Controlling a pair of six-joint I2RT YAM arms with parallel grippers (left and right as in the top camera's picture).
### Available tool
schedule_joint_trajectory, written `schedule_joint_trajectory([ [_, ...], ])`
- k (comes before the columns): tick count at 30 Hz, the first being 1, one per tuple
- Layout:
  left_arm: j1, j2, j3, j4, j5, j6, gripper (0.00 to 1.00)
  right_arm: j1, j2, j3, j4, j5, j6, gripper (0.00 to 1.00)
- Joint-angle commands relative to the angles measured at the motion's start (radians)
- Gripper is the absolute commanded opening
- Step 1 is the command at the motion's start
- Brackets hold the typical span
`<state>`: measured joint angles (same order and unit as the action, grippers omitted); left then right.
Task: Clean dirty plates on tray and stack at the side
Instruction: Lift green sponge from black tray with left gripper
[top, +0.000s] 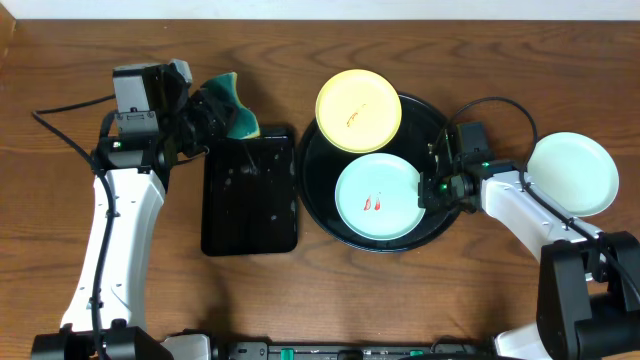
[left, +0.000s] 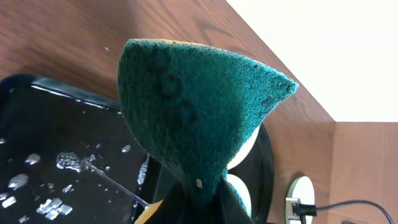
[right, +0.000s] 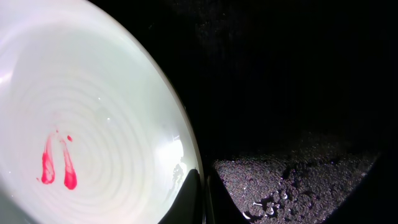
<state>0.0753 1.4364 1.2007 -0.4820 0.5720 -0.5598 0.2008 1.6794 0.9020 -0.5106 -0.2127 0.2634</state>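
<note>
The round black tray (top: 432, 118) holds a pale yellow plate (top: 358, 110) with an orange smear, leaning over its upper left rim, and a mint plate (top: 378, 197) with two red smears (right: 56, 165). My right gripper (top: 433, 190) is shut on this mint plate's (right: 93, 124) right rim, one finger on top and one beneath, as the right wrist view shows (right: 200, 173). A third pale mint plate (top: 570, 173) lies on the table right of the tray. My left gripper (top: 205, 118) is shut on a green sponge (left: 193, 118), held up over the table left of the tray.
A smaller rectangular black tray (top: 250, 190), wet with droplets (left: 62, 160), lies left of the round tray, just below the sponge (top: 232, 108). The right arm's cable (top: 500, 105) loops above the tray's right side. Bare wood surrounds both trays.
</note>
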Motion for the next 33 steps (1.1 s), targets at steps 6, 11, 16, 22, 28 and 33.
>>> schedule_joint_trajectory([
  [6,0.005,-0.003,-0.001,0.01,0.047,0.032,0.07,0.01,0.008,-0.006,0.003,-0.001,0.013,0.01],
  [11,0.005,-0.003,-0.001,0.01,0.047,0.032,0.07,0.01,0.008,-0.006,0.003,-0.001,0.013,0.01],
  [16,0.005,-0.003,-0.001,0.01,0.046,0.031,0.07,0.01,0.008,-0.006,0.003,-0.001,0.013,0.01],
  [22,0.005,-0.003,-0.001,0.01,0.046,0.032,0.07,0.01,0.008,-0.006,0.003,0.0,0.013,0.01],
  [28,0.003,0.0,-0.003,0.006,0.045,0.039,0.07,0.01,0.008,-0.006,0.003,0.0,0.013,0.01],
  [33,-0.053,0.022,-0.006,-0.127,-0.203,0.105,0.07,0.01,0.008,-0.006,0.003,-0.001,0.013,0.01],
])
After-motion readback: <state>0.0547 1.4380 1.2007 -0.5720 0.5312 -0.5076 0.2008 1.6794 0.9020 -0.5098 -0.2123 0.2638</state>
